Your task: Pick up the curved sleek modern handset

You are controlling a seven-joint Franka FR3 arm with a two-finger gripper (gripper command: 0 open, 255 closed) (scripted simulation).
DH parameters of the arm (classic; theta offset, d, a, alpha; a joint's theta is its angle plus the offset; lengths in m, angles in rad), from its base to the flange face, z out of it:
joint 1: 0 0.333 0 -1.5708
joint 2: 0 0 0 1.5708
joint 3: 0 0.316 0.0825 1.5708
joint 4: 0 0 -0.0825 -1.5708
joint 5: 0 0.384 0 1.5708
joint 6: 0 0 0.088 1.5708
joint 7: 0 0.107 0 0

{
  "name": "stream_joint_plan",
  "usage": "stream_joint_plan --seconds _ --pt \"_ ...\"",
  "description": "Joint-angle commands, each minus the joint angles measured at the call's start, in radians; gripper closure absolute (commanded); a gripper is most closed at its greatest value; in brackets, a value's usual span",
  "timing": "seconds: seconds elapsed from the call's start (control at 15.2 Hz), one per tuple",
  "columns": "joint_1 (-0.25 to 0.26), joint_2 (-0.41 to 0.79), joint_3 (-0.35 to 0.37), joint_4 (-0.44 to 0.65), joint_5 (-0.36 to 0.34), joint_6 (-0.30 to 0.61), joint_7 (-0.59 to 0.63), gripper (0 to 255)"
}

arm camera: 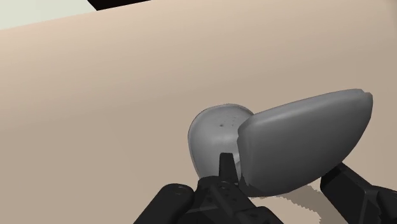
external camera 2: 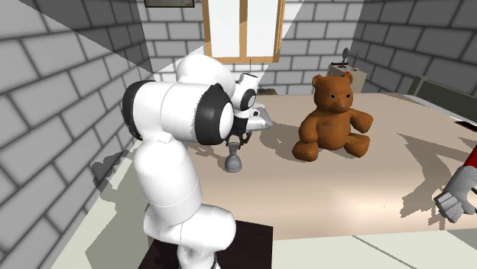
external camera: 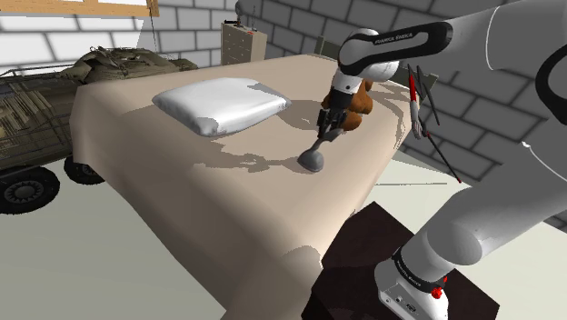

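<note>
Clasping the grey handset [external camera: 313, 158] between its fingers, end effector [external camera: 323, 136] above bed [external camera: 182, 191].

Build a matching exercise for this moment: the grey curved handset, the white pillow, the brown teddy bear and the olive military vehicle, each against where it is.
Things
1. grey curved handset
2. white pillow
3. brown teddy bear
4. olive military vehicle

Places
A. sitting upright on the beige bed
B. standing on the floor beside the bed
C. clasped in the black gripper
D. lying flat on the bed

Pairs: 1-C, 2-D, 3-A, 4-B
</note>
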Motion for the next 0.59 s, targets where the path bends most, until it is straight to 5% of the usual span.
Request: stream_joint_plan --seconds 0.0,0.53 --pt "-0.001 -0.006 0.0 0.019 -0.003 -0.025 0.004 255" --pt "-0.002 -0.034 0.0 0.099 -0.011 -0.13 0.024 255"
